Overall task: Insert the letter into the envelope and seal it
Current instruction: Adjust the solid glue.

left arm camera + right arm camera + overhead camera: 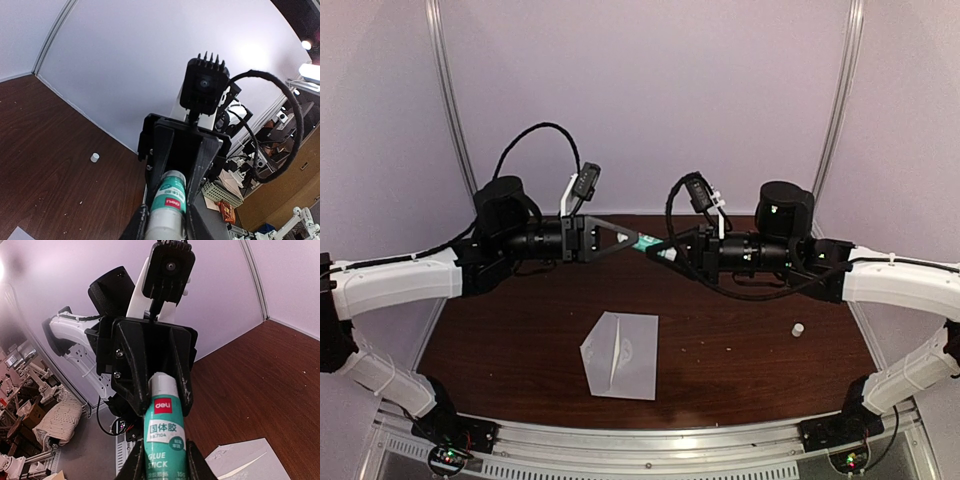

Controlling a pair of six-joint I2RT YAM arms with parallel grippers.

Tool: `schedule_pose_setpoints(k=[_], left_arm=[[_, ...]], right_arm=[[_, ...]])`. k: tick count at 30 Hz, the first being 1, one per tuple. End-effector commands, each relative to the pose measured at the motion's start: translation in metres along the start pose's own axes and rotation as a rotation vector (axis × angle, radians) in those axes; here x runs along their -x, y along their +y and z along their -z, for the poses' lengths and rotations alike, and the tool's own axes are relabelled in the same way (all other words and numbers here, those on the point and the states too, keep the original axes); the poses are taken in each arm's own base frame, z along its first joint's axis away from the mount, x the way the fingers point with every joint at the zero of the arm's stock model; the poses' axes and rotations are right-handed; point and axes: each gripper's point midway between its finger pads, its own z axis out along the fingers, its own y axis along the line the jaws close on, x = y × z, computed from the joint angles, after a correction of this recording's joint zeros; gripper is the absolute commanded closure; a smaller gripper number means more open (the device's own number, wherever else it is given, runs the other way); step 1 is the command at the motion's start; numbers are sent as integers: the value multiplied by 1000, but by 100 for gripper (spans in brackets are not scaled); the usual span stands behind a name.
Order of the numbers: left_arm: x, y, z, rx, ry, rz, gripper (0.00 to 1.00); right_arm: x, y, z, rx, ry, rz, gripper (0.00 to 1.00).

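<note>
The pale envelope (pixel 625 355) lies flat on the brown table (pixel 740 370) between the arm bases, its triangular flap open to the left. A corner of it shows in the right wrist view (pixel 245 460). I cannot make out the letter as a separate sheet. Above the table's far half, a green and white glue stick (pixel 655 248) hangs level between both grippers. My right gripper (pixel 165 465) is shut on its green body (pixel 162 430). My left gripper (pixel 167 227) has its fingers pressed on the white end (pixel 165 230). The two grippers face each other, tip to tip.
A small white cylinder (pixel 798 328) stands on the table to the right, also seen in the left wrist view (pixel 94 157). Pale walls close the back and sides. An aluminium rail (pixel 640 450) runs along the near edge.
</note>
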Motion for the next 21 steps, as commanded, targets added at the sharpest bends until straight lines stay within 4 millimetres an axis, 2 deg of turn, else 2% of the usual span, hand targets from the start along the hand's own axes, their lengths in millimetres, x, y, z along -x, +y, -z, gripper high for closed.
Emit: schedule_pose_setpoints(k=[1,3,4,11,14,21], left_arm=[[13,-9,-1,-34,-37,-50,93],[16,-10,-1,-34,-49,-59,100],[17,-12,0,-34,-54,-64,100],[23,-18,6,-35,-92,-91,100],[22,-17,5,-36,-87,-87,100],[19,-15,4,-37,-81,-84,100]], right_arm=[[15,1,2,-9,-54,22,78],[19,4,7,11,-103,10,66],[24,8,10,31,-143,8,56],[31,17,19,89,-289,-82,27],[32,18,17,105,-310,-107,27],[37,18,5,106,-315,-127,48]])
